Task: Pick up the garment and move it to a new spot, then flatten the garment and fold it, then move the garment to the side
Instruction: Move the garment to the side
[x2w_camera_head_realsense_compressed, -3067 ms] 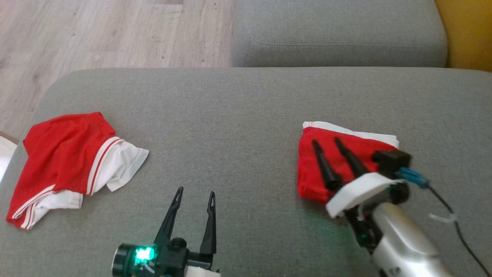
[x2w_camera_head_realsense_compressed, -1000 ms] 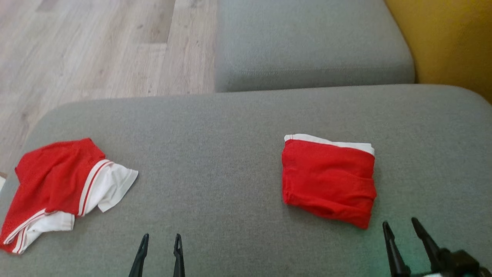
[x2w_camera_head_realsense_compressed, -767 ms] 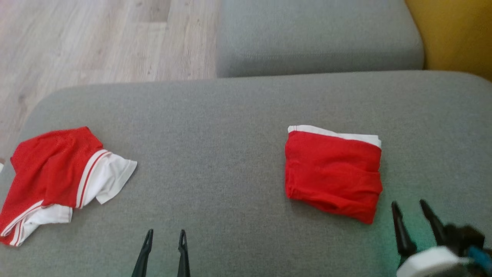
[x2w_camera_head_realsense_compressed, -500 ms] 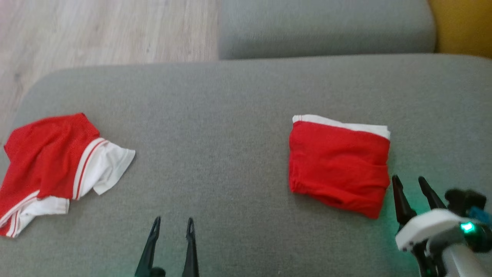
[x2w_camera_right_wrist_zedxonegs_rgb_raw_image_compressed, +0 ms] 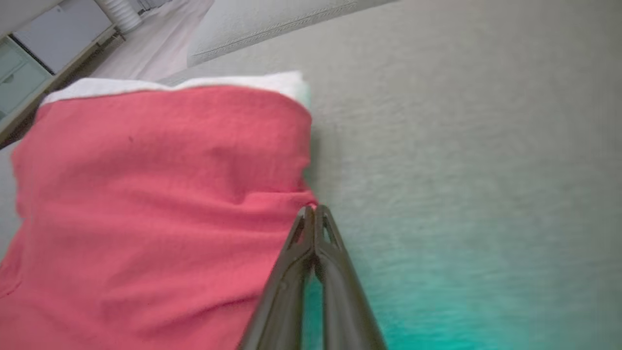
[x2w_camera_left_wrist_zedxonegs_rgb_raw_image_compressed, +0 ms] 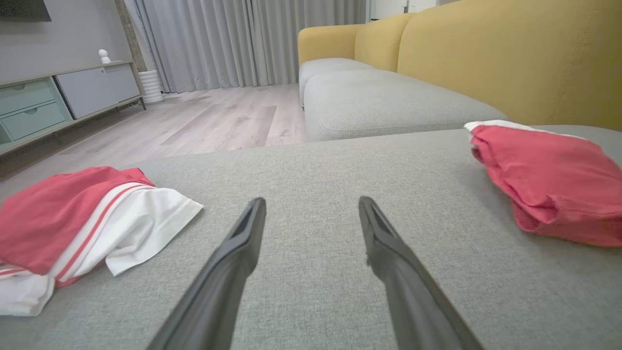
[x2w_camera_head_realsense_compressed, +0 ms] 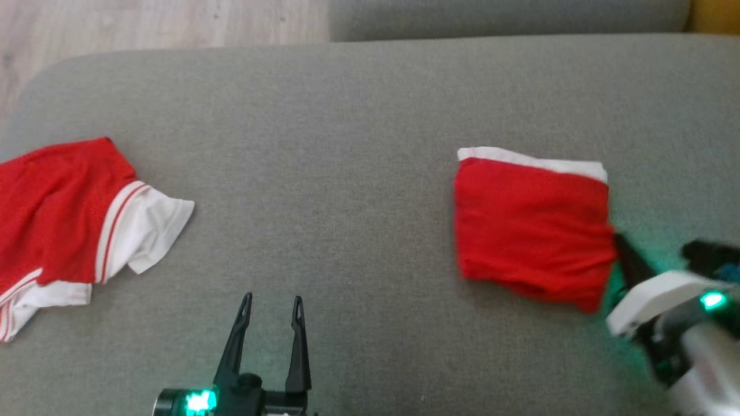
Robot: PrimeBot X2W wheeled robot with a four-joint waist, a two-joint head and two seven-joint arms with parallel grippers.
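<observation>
Folded garment (x2w_camera_head_realsense_compressed: 532, 225): light, soft, layers slip. Right gripper (x2w_camera_head_realsense_compressed: 617, 238) closed at its right edge, catch unclear. Left gripper (x2w_camera_head_realsense_compressed: 273, 298) wide, empty. Best pinch all layers.

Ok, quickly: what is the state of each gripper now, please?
Left gripper: open, holding nothing.
Right gripper: closed, at the edge of the folded red garment; whether it pinches any cloth cannot be told.

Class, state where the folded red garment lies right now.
In the head view, the folded red garment lies on the right of the grey cushion, its right edge at the tip of the shut right claw.
</observation>
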